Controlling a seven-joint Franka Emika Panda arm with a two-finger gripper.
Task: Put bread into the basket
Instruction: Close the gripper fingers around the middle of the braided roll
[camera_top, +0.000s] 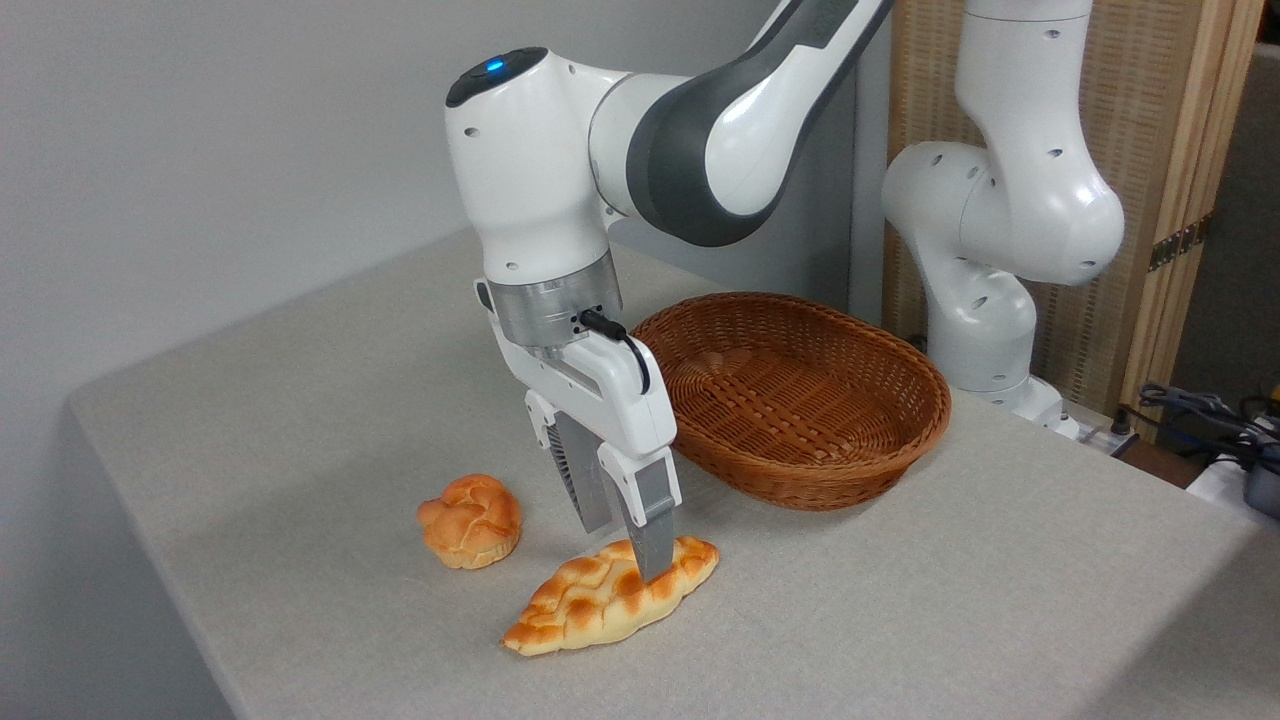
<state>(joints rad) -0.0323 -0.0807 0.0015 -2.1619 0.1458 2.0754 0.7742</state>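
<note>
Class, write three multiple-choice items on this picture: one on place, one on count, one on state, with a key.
1. Where is the small round knotted orange bun?
A. in the basket
B. on the table
C. in the gripper

2. How many breads show?
A. one
B. two
C. three

3. The oval brown wicker basket is:
A. empty
B. full
C. overturned

Key: B, it sits on cloth left of the long braided golden loaf; B, bun plus loaf; A, its woven floor is bare. The gripper straddles the loaf.

Woven wicker basket (800, 400), matt cloth table (300, 400)
</note>
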